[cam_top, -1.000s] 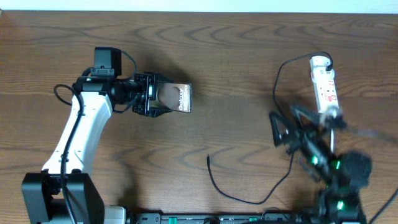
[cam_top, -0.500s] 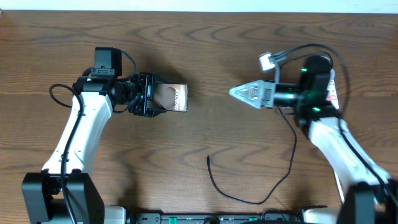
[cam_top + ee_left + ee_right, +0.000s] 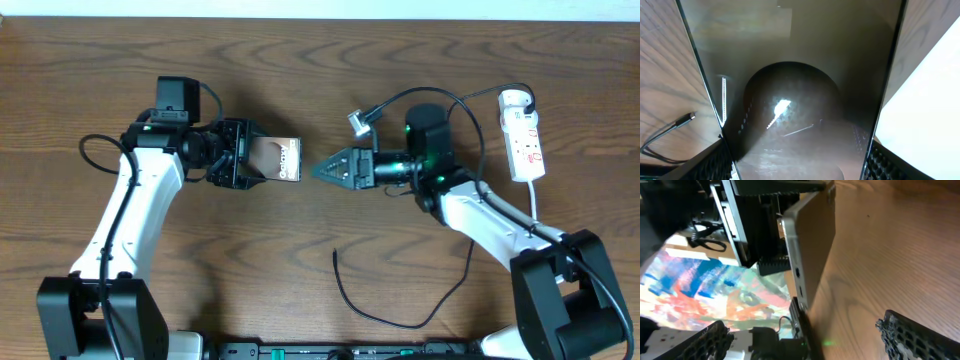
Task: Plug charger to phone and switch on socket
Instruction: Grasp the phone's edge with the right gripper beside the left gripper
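Phone (image 3: 283, 158) clamped in left tool (image 3: 262, 161) — right tool (image 3: 321, 170) just beside, jaws apart.

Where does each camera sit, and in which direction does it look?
Overhead: above the table, looking straight down; left arm and right arm show, with the phone, cable and power strip.
Left wrist: on the left arm, looking along the left jaws at the glossy phone they clamp.
Right wrist: on the right arm, looking past the open right jaws at the phone's edge.
Shared: all three show the phone.
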Controlling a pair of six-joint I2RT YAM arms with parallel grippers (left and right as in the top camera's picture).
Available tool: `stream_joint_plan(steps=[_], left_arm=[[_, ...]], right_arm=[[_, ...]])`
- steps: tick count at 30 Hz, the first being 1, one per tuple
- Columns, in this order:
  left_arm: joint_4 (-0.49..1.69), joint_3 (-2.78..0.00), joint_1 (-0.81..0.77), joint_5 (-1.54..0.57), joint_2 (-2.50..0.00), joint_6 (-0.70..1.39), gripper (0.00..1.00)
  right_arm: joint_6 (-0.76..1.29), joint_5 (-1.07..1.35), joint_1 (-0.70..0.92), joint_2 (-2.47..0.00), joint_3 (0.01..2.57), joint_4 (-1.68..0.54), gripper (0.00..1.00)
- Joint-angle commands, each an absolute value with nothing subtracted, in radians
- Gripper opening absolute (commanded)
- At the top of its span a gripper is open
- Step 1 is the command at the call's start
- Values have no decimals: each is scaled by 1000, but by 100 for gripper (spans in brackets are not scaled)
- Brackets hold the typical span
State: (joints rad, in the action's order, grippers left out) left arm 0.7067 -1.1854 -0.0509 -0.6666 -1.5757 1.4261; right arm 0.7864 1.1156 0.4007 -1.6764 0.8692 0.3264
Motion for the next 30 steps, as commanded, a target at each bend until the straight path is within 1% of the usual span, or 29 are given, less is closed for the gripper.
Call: stream_joint_plan(steps=[1,15,23,30], left_arm=[[710,-1185,-86,-638,-1575,1458,7],[709,-1185,-176,-639,-1575,1523,7],[690,-1185,-221,-630,-1575,1559,7],[691,-1185,-235,-604,-1575,1570,7]], right_arm=[[796,1056,431,-1678,883,342,96],[788,1050,434,-1678,883,345,96],[788,931,434,-1678,883,241,95],[835,921,434,-1678,883,232,91]])
